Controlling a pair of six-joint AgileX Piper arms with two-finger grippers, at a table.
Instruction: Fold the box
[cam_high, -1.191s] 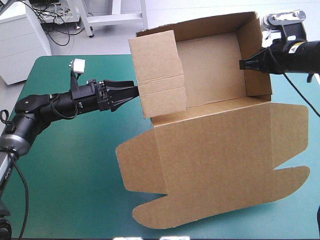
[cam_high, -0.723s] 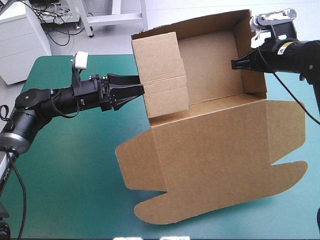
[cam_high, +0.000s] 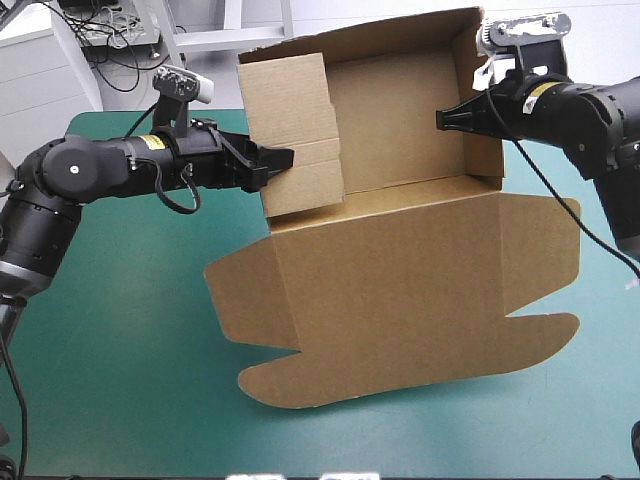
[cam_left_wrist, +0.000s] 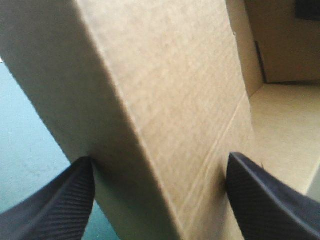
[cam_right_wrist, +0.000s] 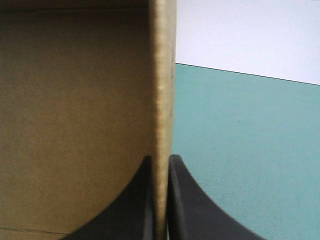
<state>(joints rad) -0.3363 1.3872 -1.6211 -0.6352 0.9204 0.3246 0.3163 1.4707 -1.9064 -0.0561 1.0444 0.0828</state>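
Left hand (cam_high: 281, 166) spread wide astride the left wall of the box (cam_high: 400, 280), right hand (cam_high: 443, 120) pinched all but shut on its right wall's edge, box tilted up over the teal-green bench (cam_high: 120, 330), tray toward the far edge, lid sloping nearward.

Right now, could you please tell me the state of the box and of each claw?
box: open tray, left wall and right wall raised, lid unfolded flat.
left claw: open, astride the left wall.
right claw: shut on the box, pinching the right wall's edge.
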